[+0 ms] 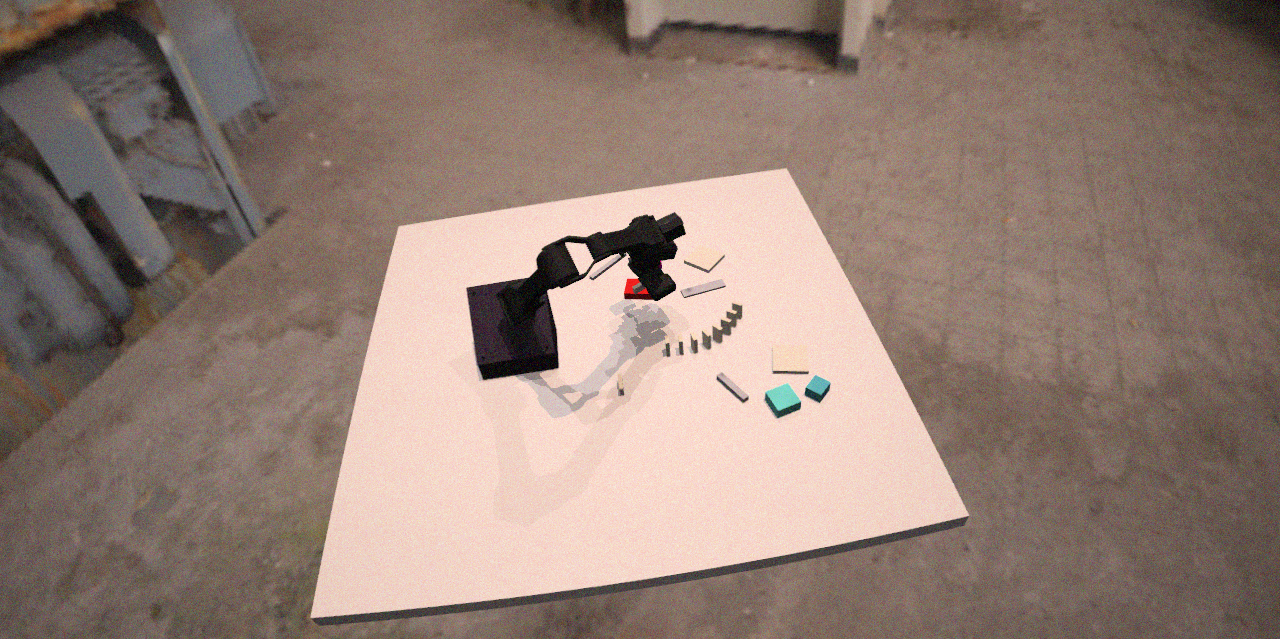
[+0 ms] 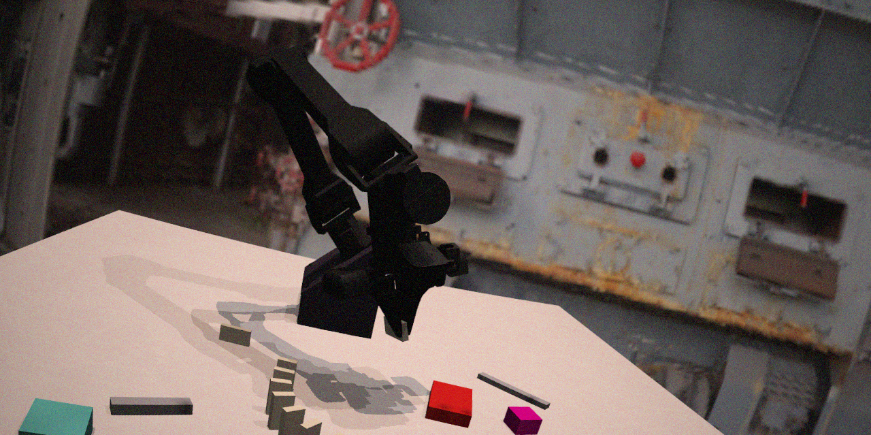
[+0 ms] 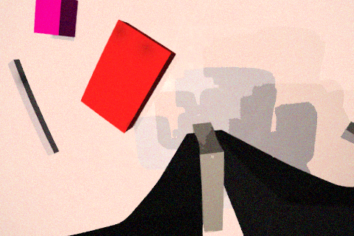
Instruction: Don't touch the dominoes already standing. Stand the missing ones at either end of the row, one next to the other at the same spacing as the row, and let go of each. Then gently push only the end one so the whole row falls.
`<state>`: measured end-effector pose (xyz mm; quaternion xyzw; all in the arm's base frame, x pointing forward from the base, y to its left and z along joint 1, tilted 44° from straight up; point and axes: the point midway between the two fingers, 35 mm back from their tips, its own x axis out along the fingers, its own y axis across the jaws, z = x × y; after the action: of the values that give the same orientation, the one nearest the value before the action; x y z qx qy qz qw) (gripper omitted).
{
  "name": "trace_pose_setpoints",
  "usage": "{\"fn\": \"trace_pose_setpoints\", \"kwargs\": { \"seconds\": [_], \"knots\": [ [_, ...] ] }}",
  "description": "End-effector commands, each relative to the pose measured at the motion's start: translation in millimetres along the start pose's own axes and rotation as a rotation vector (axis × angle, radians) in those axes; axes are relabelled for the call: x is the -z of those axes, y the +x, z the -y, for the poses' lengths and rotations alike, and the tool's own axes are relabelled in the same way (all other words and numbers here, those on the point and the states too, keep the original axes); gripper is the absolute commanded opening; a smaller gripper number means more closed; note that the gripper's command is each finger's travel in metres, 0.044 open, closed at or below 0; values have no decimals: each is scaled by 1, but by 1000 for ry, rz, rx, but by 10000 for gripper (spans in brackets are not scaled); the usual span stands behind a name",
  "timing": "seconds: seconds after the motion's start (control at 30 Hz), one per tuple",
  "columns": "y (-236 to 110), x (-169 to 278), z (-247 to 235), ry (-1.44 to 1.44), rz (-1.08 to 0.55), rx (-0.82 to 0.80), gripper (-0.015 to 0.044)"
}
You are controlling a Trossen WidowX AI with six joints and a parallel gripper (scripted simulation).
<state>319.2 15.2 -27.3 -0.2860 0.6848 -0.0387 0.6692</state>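
Rusty machinery with a red valve wheel [image 2: 359,28] fills the background, and a pale tabletop [image 1: 554,492] is set on the concrete floor. One grey domino [image 3: 212,182] is pinched upright between the black gripper [image 2: 399,325] fingers, lifted off the table and hung near the red block [image 3: 125,74]. A curved row of standing dominoes [image 1: 702,335] is seen a bit further out, not touched. Another domino [image 2: 234,335] lies on its long side, apart by itself. A magenta cube [image 3: 54,15] and grey bars [image 1: 702,287] are scattered nearby.
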Motion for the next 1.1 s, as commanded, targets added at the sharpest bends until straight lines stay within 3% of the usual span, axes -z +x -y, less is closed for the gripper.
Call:
{"fn": "trace_pose_setpoints", "kwargs": {
  "seconds": [0.0,0.53,1.07],
  "knots": [
    [11,-1,-4,2,61,-53,26],
    [39,-8,-7,10,333,-183,26],
    [40,-6,1,-26,648,-202,26]
  ]
}}
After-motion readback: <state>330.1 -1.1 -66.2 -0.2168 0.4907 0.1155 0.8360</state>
